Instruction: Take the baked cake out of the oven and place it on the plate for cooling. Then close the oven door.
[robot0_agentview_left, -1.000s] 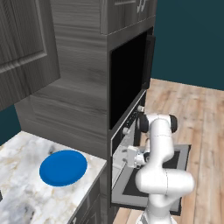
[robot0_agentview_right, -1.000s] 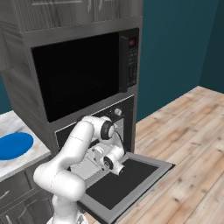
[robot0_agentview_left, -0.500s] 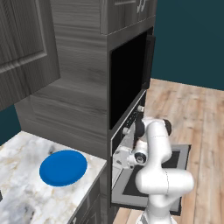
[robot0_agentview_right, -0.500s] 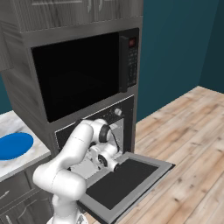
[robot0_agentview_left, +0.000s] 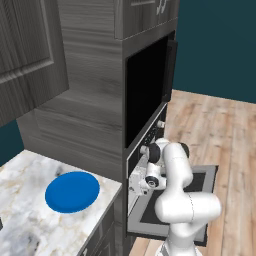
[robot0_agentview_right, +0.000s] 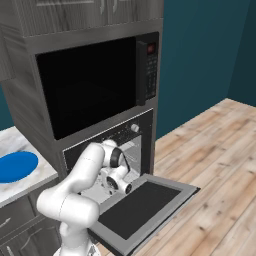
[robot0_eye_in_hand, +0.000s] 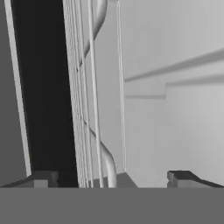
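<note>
Gripper (robot0_eye_in_hand: 109, 179) inside the oven (robot0_agentview_right: 125, 150), jaws spread wide, empty; the cake, seemingly hidden, is probably light, crumbly; pinch its flat sides gently.

The arm (robot0_agentview_left: 177, 195) is showing smooth, glossy white shells, rounded and thick like bent tubes, joined by dark grey-black rings at the joints. One dark joint collar (robot0_agentview_right: 116, 158) is sitting at about 4 o'clock of the big white elbow in the right base view. The wrist is carrying a small round dark disc with a pale centre. The hand is ending in two small dark grey fingers (robot0_eye_in_hand: 41, 178), blocky and square-tipped, showing no cables or markings.
</note>
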